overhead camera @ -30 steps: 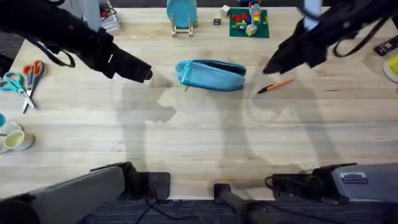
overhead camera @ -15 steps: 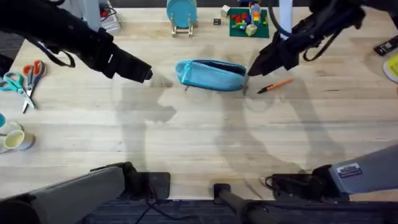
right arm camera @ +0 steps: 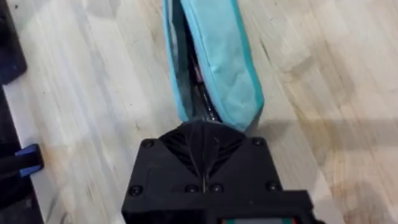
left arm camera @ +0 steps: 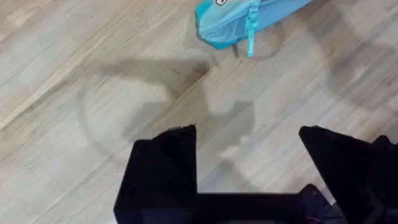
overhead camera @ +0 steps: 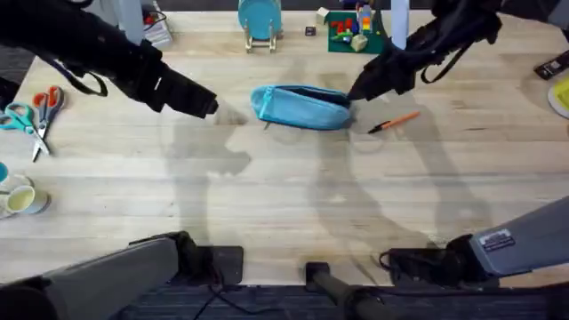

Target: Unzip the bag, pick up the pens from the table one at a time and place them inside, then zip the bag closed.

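Seen from above, nearest are the two arm bases at the edge of a pale wooden bench [overhead camera: 284, 213]. Mid-bench lies the blue bag [overhead camera: 302, 108], its zipper already gaping open in the right wrist view. One orange pen [overhead camera: 394, 122] lies just beside the bag's right end. The left gripper [left arm camera: 249, 162] hovers left of the bag, jaws spread and empty. The right gripper [overhead camera: 356, 92] sits at the bag's right end, fingers pressed together with nothing visibly between them. Risk: pushing on this end could slide the soft bag or knock the nearby pen away.
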Available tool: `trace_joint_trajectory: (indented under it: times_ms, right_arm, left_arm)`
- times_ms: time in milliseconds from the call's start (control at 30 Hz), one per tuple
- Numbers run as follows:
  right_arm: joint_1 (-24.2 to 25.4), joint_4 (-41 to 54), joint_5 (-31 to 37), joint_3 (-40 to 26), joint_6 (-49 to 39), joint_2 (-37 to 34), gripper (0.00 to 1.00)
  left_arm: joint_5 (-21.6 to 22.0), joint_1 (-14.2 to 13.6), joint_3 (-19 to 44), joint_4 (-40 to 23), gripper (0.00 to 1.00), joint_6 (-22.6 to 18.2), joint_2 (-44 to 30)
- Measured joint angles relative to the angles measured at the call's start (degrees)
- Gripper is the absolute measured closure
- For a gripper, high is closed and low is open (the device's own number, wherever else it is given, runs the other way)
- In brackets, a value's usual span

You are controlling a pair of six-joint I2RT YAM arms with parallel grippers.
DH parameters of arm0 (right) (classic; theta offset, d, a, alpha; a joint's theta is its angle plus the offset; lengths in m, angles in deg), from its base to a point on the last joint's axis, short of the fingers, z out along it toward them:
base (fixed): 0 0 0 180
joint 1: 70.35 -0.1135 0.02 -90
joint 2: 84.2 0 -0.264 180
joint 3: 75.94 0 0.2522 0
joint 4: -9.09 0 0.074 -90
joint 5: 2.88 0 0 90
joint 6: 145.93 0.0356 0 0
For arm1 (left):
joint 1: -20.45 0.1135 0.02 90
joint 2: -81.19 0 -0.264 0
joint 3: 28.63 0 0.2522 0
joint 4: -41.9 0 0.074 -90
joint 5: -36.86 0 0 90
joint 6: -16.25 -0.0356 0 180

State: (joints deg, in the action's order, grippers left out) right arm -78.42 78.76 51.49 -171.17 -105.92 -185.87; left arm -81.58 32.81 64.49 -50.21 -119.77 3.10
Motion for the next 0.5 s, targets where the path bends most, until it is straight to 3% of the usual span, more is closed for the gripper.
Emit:
trace_joint_trajectory:
  times_ms: [500]
  right_arm:
    - [-2.3,-1.8,-0.2,0.0,0.0,-2.9,0.971]
  left_arm:
    - [0.0,0.0,0.0,0.0,0.006,0.0,0.0]
